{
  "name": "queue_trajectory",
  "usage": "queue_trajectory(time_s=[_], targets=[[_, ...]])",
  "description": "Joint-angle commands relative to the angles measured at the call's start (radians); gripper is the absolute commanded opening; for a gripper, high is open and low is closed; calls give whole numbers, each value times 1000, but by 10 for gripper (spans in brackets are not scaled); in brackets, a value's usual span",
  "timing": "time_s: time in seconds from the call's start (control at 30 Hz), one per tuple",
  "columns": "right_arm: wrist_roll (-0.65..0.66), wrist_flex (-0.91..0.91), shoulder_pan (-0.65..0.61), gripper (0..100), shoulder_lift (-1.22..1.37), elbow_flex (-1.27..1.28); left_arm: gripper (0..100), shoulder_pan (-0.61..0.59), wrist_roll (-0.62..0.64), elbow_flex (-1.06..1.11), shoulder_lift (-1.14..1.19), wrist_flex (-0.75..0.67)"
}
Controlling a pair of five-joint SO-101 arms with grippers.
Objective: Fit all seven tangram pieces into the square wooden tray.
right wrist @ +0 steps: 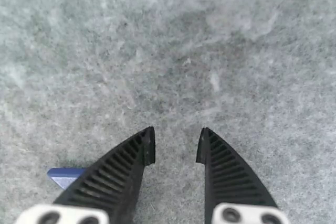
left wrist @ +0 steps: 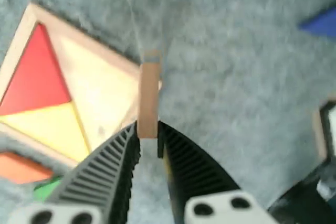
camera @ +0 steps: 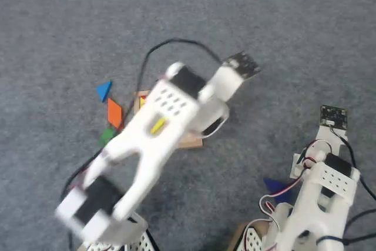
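While your left gripper (left wrist: 148, 132) holds a small brown piece in the air above one corner of the square wooden tray (left wrist: 148, 93), its two ribbed fingers pinching the piece from either side, your right gripper (right wrist: 176, 145) hangs with its fingers spread and nothing between them, above the grey carpeted table (camera: 282, 57).

You can count seven tangram pieces, including the brown one in your left gripper. Two lie inside the tray: one red triangular piece (left wrist: 37, 72) and one yellow triangular piece (left wrist: 47, 124), sharing an edge, with pale bare floor beside them.

Three lie on the carpet just outside the tray, on the side away from your right arm. From the far end of the table they run:
- one light blue triangular piece (camera: 104, 90)
- one orange slanted four-sided piece (camera: 114, 113)
- one green piece (camera: 107, 135), partly hidden by your left arm, so you cannot tell its shape

The orange and green ones sit close to the tray's rim.

The sixth, one dark blue triangular piece (camera: 273, 186), lies well apart from the tray, on the carpet just beside your right arm, close by one of the right gripper's fingers.
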Motion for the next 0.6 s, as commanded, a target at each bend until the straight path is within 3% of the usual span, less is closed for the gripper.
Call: queue_trajectory(time_s=[0.0, 0.1, 0.27, 0.57], targets=[[20, -13, -1, 133, -5, -29, 14, -46, -230, 176, -267, -6], [20, -13, -1, 133, -5, -29, 15, -124, -427, 338, -374, -9], [18, -13, -2, 133, -5, -29, 15, -276, -652, 510, -407, -75], [18, -13, -5, 133, -5, -29, 44, -319, -761, 727, -407, -328]])
